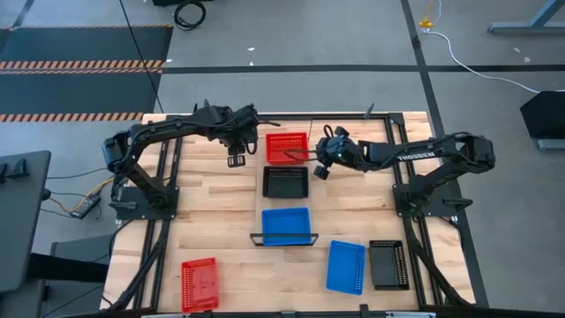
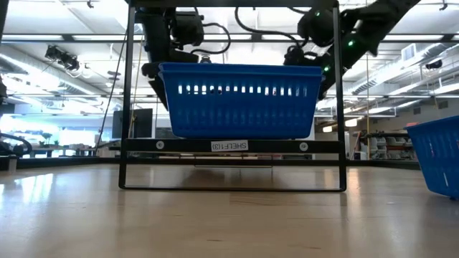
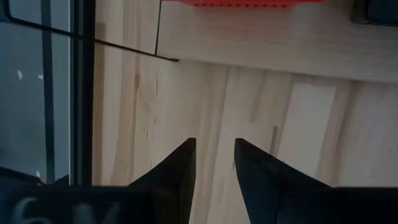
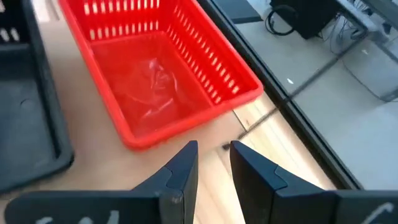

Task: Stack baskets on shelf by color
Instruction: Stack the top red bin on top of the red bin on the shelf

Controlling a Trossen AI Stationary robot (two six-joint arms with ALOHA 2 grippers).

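While both arms reached over the far half of the table (image 1: 221, 212), a red basket (image 1: 199, 283) lay alone near the left front corner. Farther back, the left gripper (image 1: 236, 155) hung just left of the shelf (image 1: 311, 177); its wrist view showed its fingers (image 3: 180, 168) slightly parted above bare wood, grasping nothing. On the shelf, three stacks stood in a row from back to front: a red stack (image 1: 287, 146), a black stack (image 1: 286, 182) just in front of it, and a blue stack (image 1: 286, 226) nearest the black frame end (image 1: 284, 240). Seen from table height, the blue stack (image 2: 239, 100) sat raised on that frame (image 2: 126, 107). Just right of the red stack, the right gripper (image 1: 321, 166) hovered, its fingers (image 4: 180, 171) a little apart and empty beside the red rim (image 4: 155, 74). Off the shelf, toward the right front, a blue basket (image 1: 346, 267) and a black basket (image 1: 389, 264) lay side by side.
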